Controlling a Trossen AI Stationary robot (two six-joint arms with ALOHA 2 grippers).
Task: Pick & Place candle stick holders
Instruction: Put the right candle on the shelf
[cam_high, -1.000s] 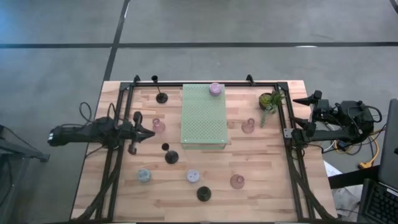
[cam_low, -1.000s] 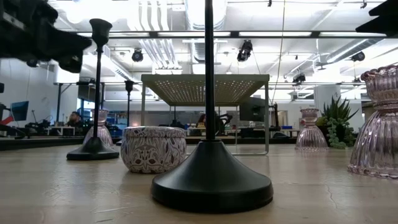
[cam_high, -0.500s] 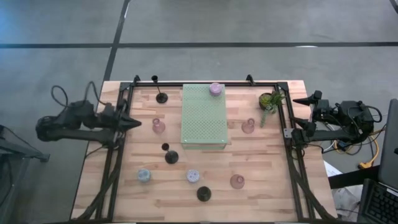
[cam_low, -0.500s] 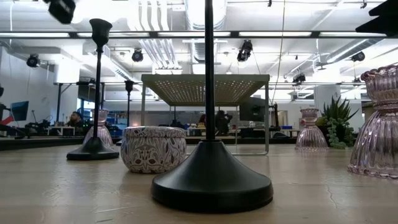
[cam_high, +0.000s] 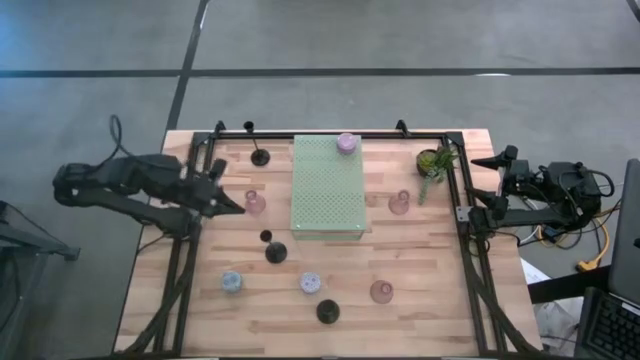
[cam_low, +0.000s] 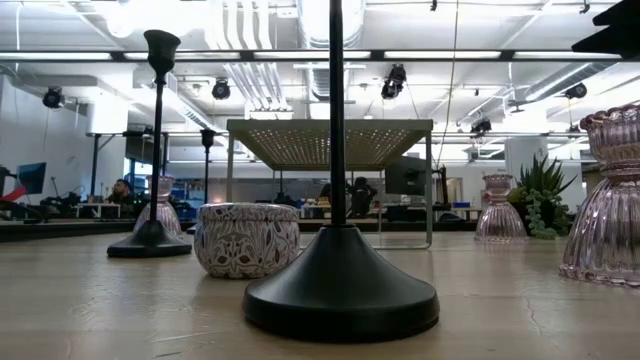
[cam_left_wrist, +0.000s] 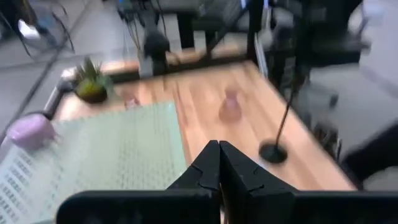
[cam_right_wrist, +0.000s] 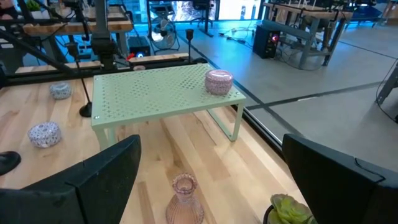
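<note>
Fingers pressed together are shown on the left hand (cam_high: 235, 206), held high over the desk (cam_high: 420, 290) at nine o'clock, pointing at a pink glass holder (cam_high: 255, 203) just beside it. A lilac holder (cam_high: 346, 142) sits upright on the green stand (cam_high: 327, 190). The right hand (cam_high: 483, 162), spread open, is parked at three o'clock.

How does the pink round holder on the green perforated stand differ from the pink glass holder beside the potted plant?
The pink round holder is squat, opaque and raised on the green perforated stand; the pink glass holder is taller, narrow-waisted, translucent and stands on the wooden table. Both are pink and upright.
</note>
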